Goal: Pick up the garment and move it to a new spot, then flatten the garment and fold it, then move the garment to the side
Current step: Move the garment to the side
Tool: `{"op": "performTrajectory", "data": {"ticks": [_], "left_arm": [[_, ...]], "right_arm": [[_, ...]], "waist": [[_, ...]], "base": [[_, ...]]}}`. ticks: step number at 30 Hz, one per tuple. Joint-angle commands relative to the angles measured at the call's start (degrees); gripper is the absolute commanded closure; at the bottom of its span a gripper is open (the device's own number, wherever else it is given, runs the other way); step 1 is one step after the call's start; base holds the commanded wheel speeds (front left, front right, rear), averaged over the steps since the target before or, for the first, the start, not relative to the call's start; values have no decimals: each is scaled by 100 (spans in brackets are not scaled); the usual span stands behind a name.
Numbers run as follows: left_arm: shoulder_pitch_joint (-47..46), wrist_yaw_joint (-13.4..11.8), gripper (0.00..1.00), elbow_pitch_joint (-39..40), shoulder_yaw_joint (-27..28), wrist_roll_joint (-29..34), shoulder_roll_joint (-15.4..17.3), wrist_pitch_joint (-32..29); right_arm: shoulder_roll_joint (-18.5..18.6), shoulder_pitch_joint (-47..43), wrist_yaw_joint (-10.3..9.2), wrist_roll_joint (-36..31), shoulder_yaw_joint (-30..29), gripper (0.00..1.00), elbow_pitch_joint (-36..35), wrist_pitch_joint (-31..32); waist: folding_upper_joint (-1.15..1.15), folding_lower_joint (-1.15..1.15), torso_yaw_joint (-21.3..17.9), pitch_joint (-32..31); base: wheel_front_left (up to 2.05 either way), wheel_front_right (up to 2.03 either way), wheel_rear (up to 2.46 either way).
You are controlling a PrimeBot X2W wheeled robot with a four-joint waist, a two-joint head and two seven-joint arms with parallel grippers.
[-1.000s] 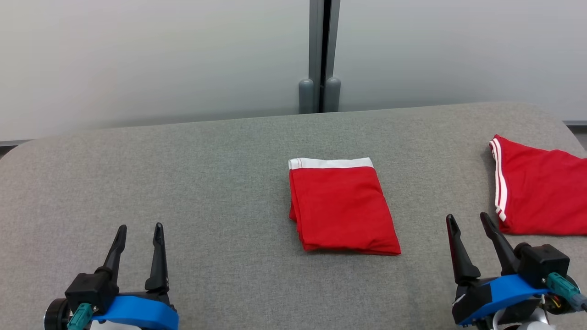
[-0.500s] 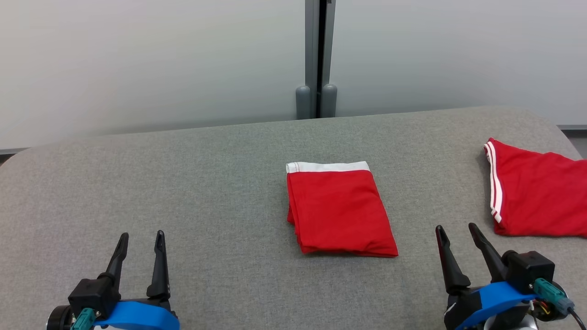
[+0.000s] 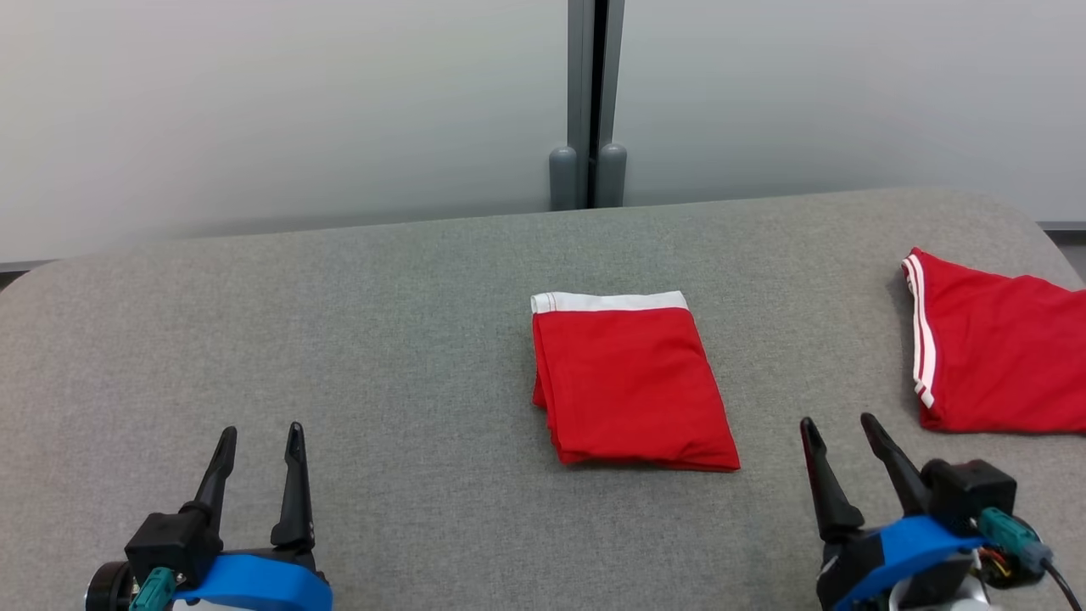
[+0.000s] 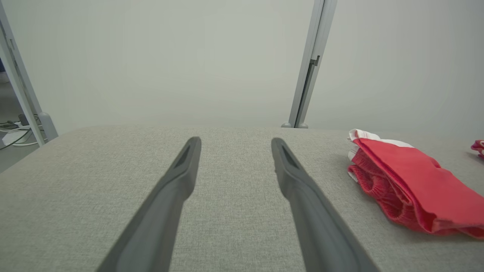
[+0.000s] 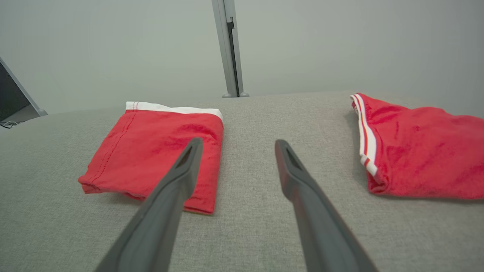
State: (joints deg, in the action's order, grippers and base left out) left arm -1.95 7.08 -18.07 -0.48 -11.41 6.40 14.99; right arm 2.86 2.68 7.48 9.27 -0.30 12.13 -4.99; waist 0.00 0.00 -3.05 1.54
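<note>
On left gripper and right gripper: long tapered black fingers, blue wrist bands, teal connectors; thin black cable at right.

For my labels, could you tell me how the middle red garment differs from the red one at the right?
The middle garment is folded into a neat rectangle; the right garment lies as a looser, slanted shape. The middle garment has one plain white band along its far edge; the right garment has white stripes down its left edge. Both are red and lie on the grey table.
</note>
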Motion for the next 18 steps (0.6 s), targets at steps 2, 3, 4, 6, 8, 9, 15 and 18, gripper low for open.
{"op": "performTrajectory", "data": {"ticks": [2,3,4,6,8,9,15,18], "left_arm": [[-98,15,0,40,26,39,-12,26],[-112,15,0,48,21,42,-9,26],[-130,17,0,52,11,50,-2,26],[-197,21,0,62,-15,57,16,26],[-259,24,0,76,-44,68,29,26],[-298,26,0,74,-59,74,41,26],[-596,41,0,103,-214,91,64,26],[-719,46,0,122,-328,88,49,26]], "right_arm": [[6,225,3,-35,88,0,-22,48],[6,316,3,-78,147,0,-39,118],[8,412,3,-86,195,0,-46,186],[74,716,3,-115,284,0,-80,330],[83,1020,3,-37,397,0,-8,598],[79,1196,3,27,420,0,73,777],[66,2281,3,210,318,0,925,1612],[50,2650,3,196,140,0,1582,1817]], "waist": [[0,0,11,40],[0,0,16,75],[0,0,21,105],[0,0,33,174],[0,0,50,250],[0,0,61,292],[0,0,251,616],[0,0,398,783]], "base": [[0,0,0],[0,0,0],[0,0,0],[0,0,0],[0,0,0],[0,0,0],[0,0,0],[0,0,0]]}}
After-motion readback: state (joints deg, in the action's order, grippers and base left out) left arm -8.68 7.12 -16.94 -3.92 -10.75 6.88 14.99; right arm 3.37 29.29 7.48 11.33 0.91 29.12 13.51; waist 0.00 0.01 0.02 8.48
